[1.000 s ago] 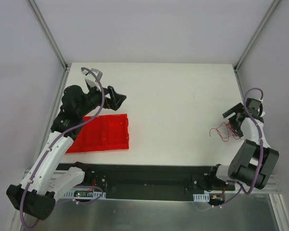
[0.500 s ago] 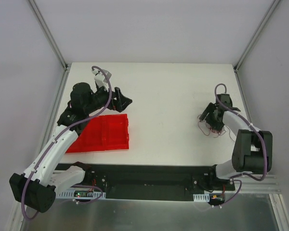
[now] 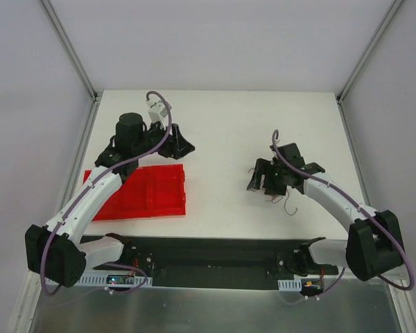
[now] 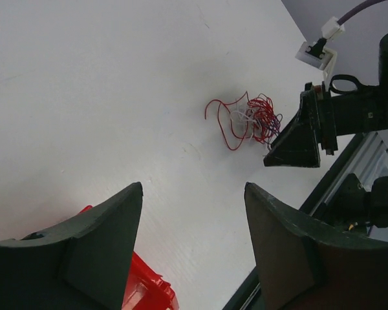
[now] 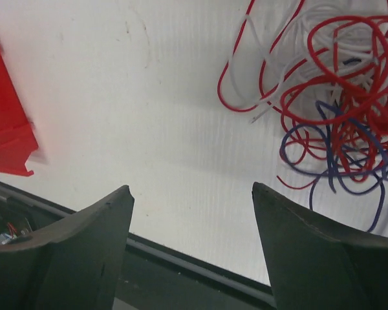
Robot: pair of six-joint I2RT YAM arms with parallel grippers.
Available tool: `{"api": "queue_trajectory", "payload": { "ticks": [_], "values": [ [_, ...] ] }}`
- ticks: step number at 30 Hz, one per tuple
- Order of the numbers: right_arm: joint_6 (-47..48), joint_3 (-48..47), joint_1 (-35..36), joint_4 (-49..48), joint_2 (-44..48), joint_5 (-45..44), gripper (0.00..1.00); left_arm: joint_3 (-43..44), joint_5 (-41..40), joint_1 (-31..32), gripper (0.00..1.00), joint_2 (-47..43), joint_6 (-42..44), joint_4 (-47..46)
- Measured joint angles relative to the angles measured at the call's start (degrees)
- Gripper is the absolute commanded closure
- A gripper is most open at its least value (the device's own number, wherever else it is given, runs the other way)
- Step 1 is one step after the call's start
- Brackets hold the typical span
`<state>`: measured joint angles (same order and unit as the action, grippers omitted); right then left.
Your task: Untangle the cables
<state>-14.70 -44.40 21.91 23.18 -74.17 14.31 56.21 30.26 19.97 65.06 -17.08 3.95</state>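
Right wrist view — right gripper [image 5: 191, 194] wide, empty; cables [image 5: 336, 97] sit off-centre — closing here would likely miss them.

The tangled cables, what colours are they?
The cables are red, white and purple, clearest in the right wrist view.

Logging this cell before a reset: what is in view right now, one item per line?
cables: one tangle of several thin wires, red, white and purple, on the table right of centre
tray: one, red, near left of the table
table: one, white, under everything
frame posts: two, grey metal, far corners
left gripper: one, black, open, just beyond the tray
right gripper: one, black, open, beside the tangle, holding nothing
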Motion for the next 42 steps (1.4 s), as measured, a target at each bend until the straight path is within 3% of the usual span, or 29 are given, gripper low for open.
{"api": "queue_trajectory", "payload": {
  "ticks": [4,9,14,21,24,28,34,37,42],
  "values": [
    [1.1,-0.9,-0.7,3.2,6.3,-2.9,0.21,1.5,3.5,1.4,0.36,5.2,-1.3,-0.1],
    [1.5,-2.0,-7.6,4.1,11.6,-7.7,0.21,2.8,6.7,5.4,0.22,12.5,-3.5,-0.2],
    [2.8,-2.3,-11.6,3.9,6.8,-8.5,0.22,4.4,9.9,10.4,0.18,20.9,-10.8,-4.7],
    [5.4,-2.9,-11.7,0.5,-5.8,-7.6,0.30,3.8,9.5,14.3,0.21,26.8,-19.6,-15.1],
    [6.3,-3.4,-10.8,-1.4,-9.0,-6.9,0.34,1.8,7.6,16.3,0.23,26.4,-19.8,-17.9],
    [8.3,-3.8,-5.3,-3.5,-10.0,-6.4,0.37,-5.0,4.7,18.4,0.34,23.3,-19.6,-18.9],
    [11.3,-3.8,1.0,-8.1,-10.0,0.0,0.43,-12.6,-0.5,18.6,0.40,18.5,-18.9,-18.6],
    [12.3,-3.8,3.3,-8.5,-9.4,1.2,0.40,-12.4,-2.6,18.6,0.40,18.5,-17.2,-18.0],
    [13.1,-3.7,4.2,-9.1,-8.3,1.1,0.39,-7.4,-5.3,18.6,0.30,20.7,-11.8,-14.4]
  ]
}}
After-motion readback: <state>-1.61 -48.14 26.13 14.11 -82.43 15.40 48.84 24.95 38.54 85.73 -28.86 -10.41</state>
